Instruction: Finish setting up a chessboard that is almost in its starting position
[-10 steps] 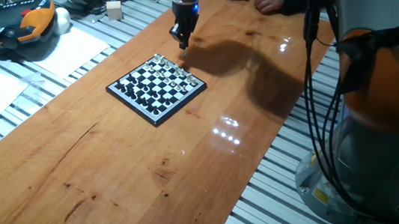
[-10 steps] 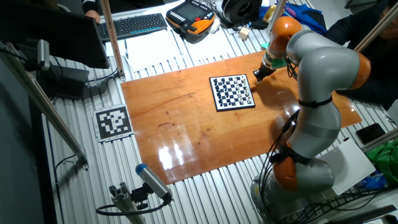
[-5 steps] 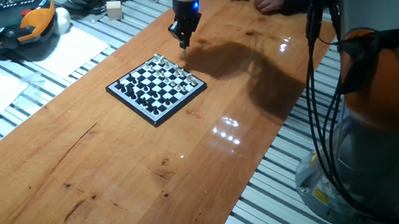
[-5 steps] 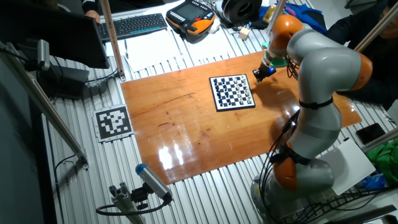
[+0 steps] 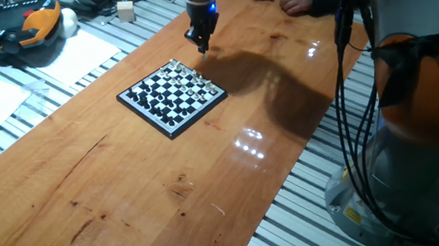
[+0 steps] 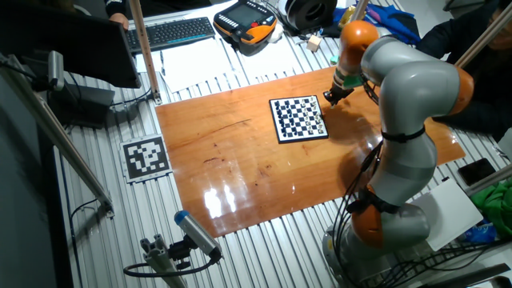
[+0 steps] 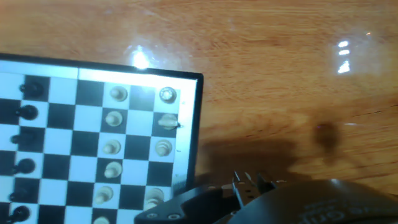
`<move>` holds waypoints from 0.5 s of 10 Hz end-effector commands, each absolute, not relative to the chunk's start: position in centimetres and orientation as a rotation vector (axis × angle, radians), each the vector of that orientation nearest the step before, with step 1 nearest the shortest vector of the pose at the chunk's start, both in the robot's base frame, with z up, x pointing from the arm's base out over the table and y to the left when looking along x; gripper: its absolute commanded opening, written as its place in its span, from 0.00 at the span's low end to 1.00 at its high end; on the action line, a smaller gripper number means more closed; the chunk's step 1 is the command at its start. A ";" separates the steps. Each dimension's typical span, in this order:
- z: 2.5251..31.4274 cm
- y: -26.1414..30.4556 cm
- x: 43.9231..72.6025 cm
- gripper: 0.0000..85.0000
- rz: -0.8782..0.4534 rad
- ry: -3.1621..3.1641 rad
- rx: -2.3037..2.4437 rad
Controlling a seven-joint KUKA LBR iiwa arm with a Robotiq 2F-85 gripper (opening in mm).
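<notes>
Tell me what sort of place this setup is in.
Probably a robotics lab or workshop. A wooden tabletop rests on a slatted metal bench, a teach pendant and keyboard lie nearby, and a printed marker tag sits beside the wood.

No legible text, labels or numbers; square black-and-white coded marker (image 6: 145,157) on slatted bench, no lettering.

Grey and orange robot arm

The arm (image 6: 408,96) had rounded silver-grey shells with orange bands at its joints; black cables (image 5: 345,112) hung alongside, and its dark gripper (image 5: 200,41) showed a blue light.
</notes>
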State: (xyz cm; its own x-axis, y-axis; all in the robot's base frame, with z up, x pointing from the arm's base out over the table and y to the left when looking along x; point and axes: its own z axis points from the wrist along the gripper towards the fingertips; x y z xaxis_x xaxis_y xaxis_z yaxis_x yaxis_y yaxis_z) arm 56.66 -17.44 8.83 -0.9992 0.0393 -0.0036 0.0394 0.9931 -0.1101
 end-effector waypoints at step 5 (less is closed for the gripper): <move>9.7 -13.2 57.9 0.00 -0.029 3.170 0.229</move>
